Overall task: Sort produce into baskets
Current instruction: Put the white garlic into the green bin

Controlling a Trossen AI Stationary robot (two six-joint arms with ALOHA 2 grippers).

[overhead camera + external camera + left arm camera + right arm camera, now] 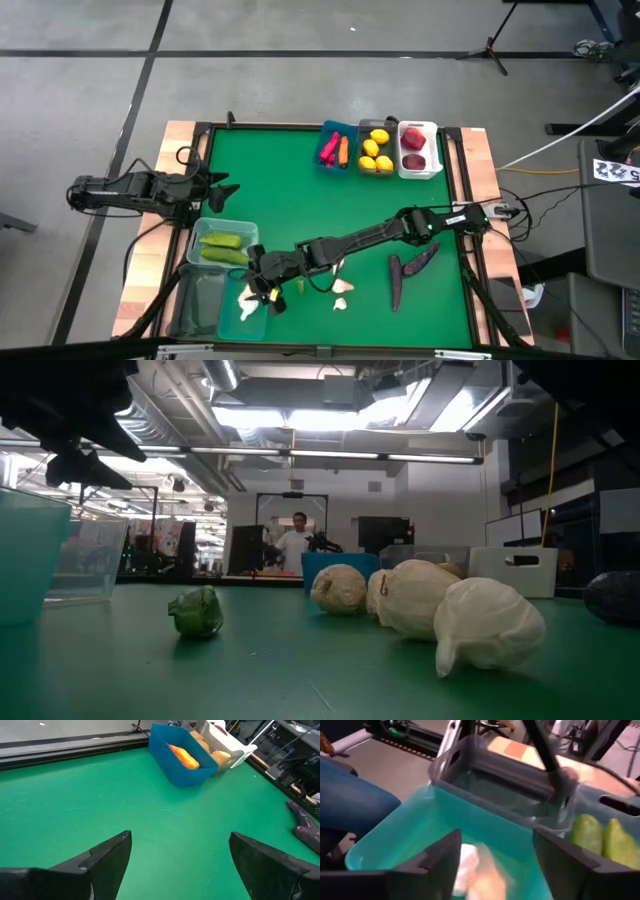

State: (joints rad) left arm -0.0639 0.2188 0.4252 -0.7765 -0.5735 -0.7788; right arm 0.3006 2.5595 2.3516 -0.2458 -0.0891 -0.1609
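The right gripper is stretched across the green surface to its near-left corner and is held over the teal basket. In the right wrist view its fingers are spread wide and grasp nothing; a white garlic is seen directly below the gap between them, blurred, inside the teal basket. The move appears to be a release into that basket, so the relation that matters is vertical: garlic straight under the open fingers, basket walls around it.

Three more garlic bulbs lie on the surface just right of the right gripper, close together, with a small green piece near them. Two dark eggplants lie farther right. The right arm is judged much the nearer to all of these.

The left gripper waits at the left edge, fingers wide apart and empty, pointing toward the blue basket.
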